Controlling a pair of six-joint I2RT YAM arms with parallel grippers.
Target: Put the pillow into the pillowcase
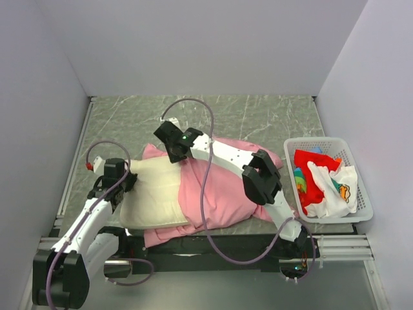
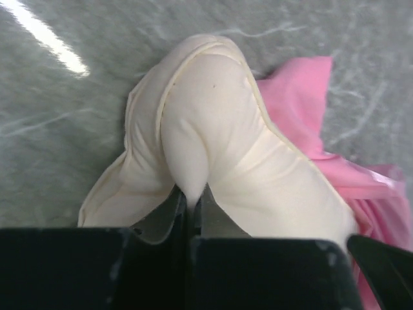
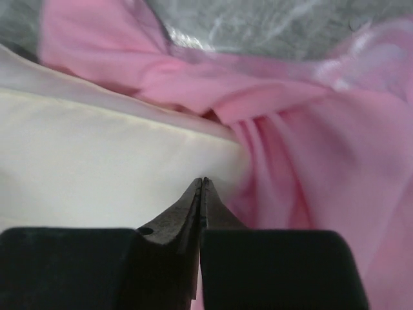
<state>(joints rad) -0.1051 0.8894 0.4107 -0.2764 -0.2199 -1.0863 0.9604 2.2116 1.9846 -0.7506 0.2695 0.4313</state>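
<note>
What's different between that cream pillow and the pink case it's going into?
The pillow is cream and matte; the pillowcase is pink and slightly shiny. The pillow is plump, the pillowcase thin and creased. The pillow's left end is pinched by the left pincer; the pillowcase covers its right part. Both are soft and lie on the table.

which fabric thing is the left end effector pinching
The cream pillow: a fold of it is clamped in the left end effector, not the pink pillowcase beside it.
</note>
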